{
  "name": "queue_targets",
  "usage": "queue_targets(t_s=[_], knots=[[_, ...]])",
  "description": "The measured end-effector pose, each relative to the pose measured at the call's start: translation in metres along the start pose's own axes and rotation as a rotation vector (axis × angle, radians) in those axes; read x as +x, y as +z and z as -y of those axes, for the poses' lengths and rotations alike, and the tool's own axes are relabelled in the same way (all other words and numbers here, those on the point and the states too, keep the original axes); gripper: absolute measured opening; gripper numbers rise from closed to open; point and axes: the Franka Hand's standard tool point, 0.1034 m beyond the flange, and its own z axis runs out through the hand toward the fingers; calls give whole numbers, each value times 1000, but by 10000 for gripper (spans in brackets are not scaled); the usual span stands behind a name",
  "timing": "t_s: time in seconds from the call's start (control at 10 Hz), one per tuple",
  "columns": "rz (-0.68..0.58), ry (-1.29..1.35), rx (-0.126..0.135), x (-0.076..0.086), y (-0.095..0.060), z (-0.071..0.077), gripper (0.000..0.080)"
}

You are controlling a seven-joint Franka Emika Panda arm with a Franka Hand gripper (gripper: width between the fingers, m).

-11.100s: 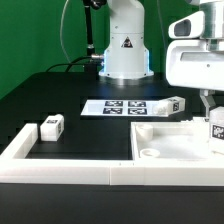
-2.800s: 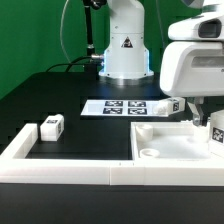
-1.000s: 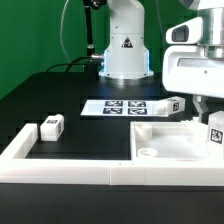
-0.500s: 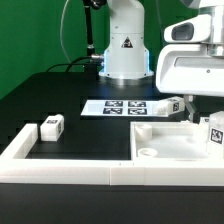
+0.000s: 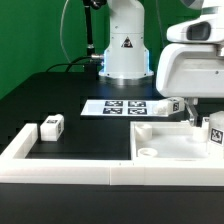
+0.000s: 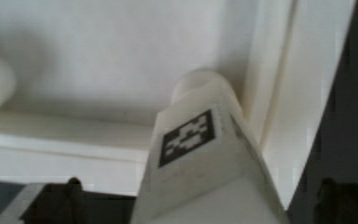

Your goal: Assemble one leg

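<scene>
A leg (image 5: 215,133), a small white block with a black-and-white tag, stands upright on the large white panel (image 5: 165,138) at the exterior view's right edge. My gripper (image 5: 206,116) hangs right over it. In the wrist view the leg (image 6: 197,140) fills the space between my two dark fingertips (image 6: 60,192), with a gap showing on at least one side, so the jaws stand open around it. A second leg (image 5: 175,104) lies by the marker board (image 5: 125,107). A third leg (image 5: 52,125) lies on the black table at the left.
The robot base (image 5: 125,50) stands at the back centre. A raised white frame (image 5: 60,165) runs along the front and up the left side. The panel has a round hole (image 5: 150,153) near its front left corner.
Over the last second my hand has come down slightly over the standing leg. The leg and the other parts have not moved.
</scene>
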Motion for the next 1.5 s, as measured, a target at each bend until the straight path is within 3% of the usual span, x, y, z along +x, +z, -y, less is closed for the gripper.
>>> queue_targets(t_s=[0.3, 0.4, 0.5, 0.6, 0.7, 1.0, 1.5], knots=[[-2, -244, -3, 1, -1, -1, 648], [-2, -252, -3, 1, -1, -1, 606], [-2, -249, -3, 1, -1, -2, 428], [-2, -240, -2, 1, -1, -2, 428], [-3, -211, -2, 1, -2, -1, 291], [-3, -101, 0, 1, -2, -1, 291], [4, 550, 33, 0, 0, -1, 291]])
